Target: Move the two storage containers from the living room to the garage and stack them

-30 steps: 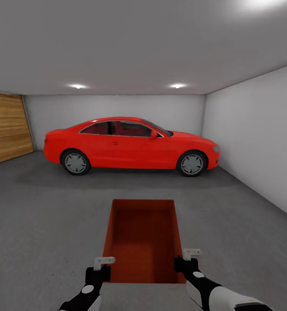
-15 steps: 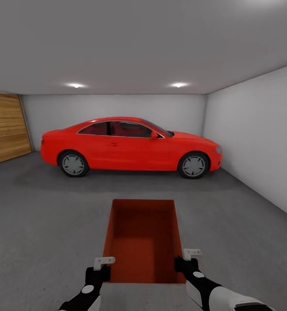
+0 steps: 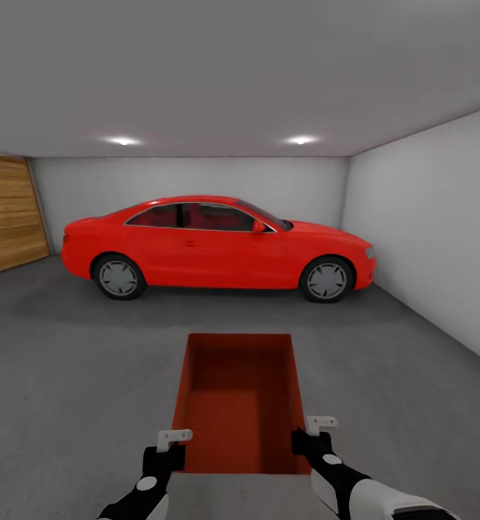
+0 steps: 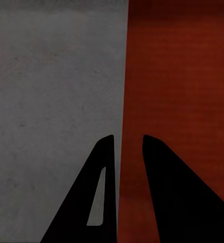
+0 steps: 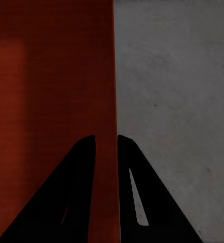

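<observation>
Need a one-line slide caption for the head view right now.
Both grippers, left and right, hold an open container by its side walls above the garage floor, facing a red car.

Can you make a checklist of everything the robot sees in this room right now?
Surface: dark grey concrete floor.
Job's things: one orange-red bin, open top, held between both arms; a second bin: nothing seen.
Clutter: nothing seen.
Grippers: left gripper pinches the bin's one side wall; right gripper pinches the other.
Cables: nothing seen.
Surroundings: red car ahead, side-on; wooden door at left; pale wall at right; two ceiling lights.
</observation>
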You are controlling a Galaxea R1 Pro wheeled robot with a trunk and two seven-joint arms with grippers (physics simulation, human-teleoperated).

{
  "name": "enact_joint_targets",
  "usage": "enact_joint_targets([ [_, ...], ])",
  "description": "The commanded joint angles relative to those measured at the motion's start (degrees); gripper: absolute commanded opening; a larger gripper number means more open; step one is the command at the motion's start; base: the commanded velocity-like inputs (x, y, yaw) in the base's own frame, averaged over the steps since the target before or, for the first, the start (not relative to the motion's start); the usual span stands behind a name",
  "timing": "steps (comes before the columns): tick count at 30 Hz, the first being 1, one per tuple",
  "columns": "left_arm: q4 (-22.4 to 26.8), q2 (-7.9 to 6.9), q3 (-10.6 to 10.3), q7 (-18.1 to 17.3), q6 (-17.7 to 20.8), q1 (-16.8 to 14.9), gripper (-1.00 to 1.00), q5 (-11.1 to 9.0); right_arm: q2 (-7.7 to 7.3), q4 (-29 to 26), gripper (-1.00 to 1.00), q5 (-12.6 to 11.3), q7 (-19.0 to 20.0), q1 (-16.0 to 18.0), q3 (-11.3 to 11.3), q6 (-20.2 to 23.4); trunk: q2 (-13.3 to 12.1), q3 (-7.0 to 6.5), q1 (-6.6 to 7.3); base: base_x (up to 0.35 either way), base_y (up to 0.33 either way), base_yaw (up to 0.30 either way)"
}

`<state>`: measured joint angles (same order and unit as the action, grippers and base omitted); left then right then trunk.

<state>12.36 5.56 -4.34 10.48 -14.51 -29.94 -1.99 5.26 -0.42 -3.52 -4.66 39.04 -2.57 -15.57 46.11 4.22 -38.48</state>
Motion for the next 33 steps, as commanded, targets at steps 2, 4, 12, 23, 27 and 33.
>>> enact_joint_targets([
  [2, -0.09, -0.09, 0.65, 0.42, -0.06, -0.03, -1.0, -0.29, -0.6, -0.1, -1.0, -0.97, -0.87, 0.1, 4.07, -0.34, 0.07, 0.09, -0.05, 0.321, 0.0, 0.0],
  [4, -0.09, -0.1, 0.65, 0.38, -0.03, -0.03, -1.0, -0.29, -0.6, -0.1, -1.0, -0.97, -0.87, 0.09, 4.07, -0.34, 0.07, 0.09, -0.05, 0.321, 0.0, 0.0],
  [12, -0.07, -0.08, 0.65, 0.33, -0.04, -0.03, -1.0, -0.29, -0.6, -0.1, -1.0, -1.04, -0.87, 0.1, 4.07, -0.48, 0.07, 0.09, -0.05, 0.321, 0.0, 0.0],
  [23, -0.05, -0.1, 0.65, 0.33, -0.08, -0.01, -1.0, -0.29, -0.6, -0.1, -1.0, -1.07, -1.15, 0.11, 4.07, -0.44, 0.07, 0.09, -0.05, 0.321, 0.0, -0.085],
  [27, -0.08, -0.1, 0.65, 0.33, -0.08, -0.03, -1.0, -0.29, -0.6, -0.1, -1.0, -1.06, -1.17, 0.11, 4.07, -0.5, 0.07, 0.09, -0.05, 0.321, 0.0, -0.261],
  [33, -0.05, -0.06, 0.65, 0.33, -0.08, -0.03, -1.0, -0.29, -0.6, -0.1, -1.0, -1.05, -1.17, 0.09, 4.07, -0.51, 0.07, 0.09, -0.05, 0.321, 0.0, -0.272],
])
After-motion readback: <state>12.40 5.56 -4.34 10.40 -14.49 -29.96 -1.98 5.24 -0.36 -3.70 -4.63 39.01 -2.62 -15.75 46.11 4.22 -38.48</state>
